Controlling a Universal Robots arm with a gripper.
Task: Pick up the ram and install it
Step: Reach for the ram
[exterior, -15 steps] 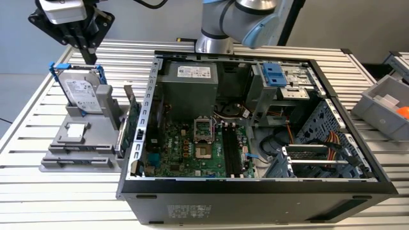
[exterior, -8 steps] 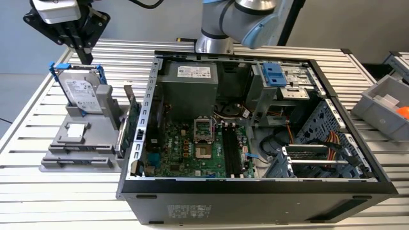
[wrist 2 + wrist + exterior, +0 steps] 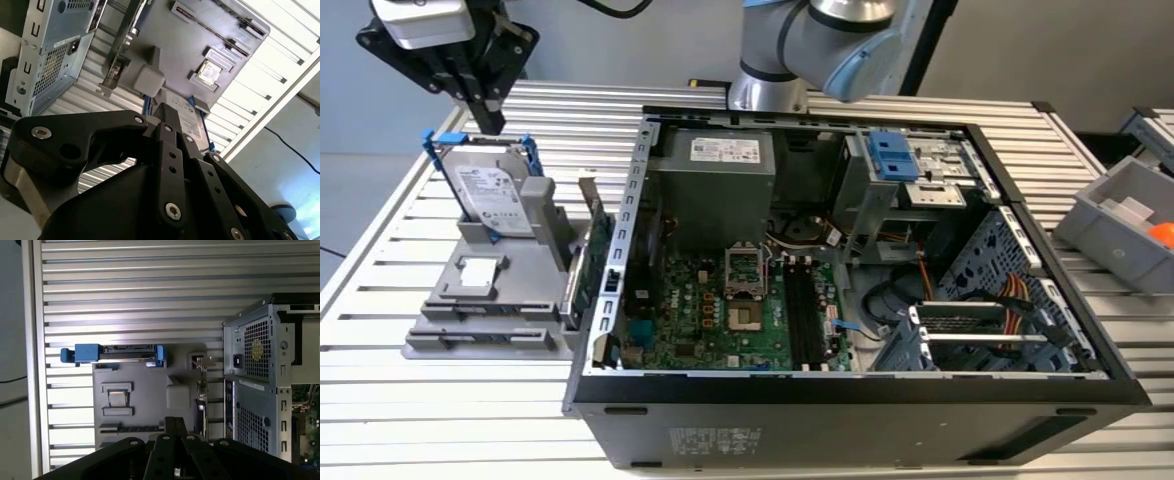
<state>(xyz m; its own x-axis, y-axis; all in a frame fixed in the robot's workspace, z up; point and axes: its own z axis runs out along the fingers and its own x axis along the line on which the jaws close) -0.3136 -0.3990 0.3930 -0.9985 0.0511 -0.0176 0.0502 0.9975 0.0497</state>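
My gripper (image 3: 490,120) hangs above the back corner of the grey parts holder (image 3: 447,320), at the exterior view's left. It is just over the silver hard drive in a blue frame (image 3: 494,195). In both wrist views its black fingers (image 3: 167,110) (image 3: 175,421) sit pressed together with nothing between them. The ram is in the grey parts holder. The long dark memory slots (image 3: 801,315) lie on the green motherboard (image 3: 707,315) inside the open computer case (image 3: 854,385).
A green expansion card (image 3: 596,270) stands on edge between the holder and the case wall. A small square chip (image 3: 116,399) rests on the holder. A grey bin (image 3: 1114,215) sits at the exterior view's right on the slatted table (image 3: 400,410).
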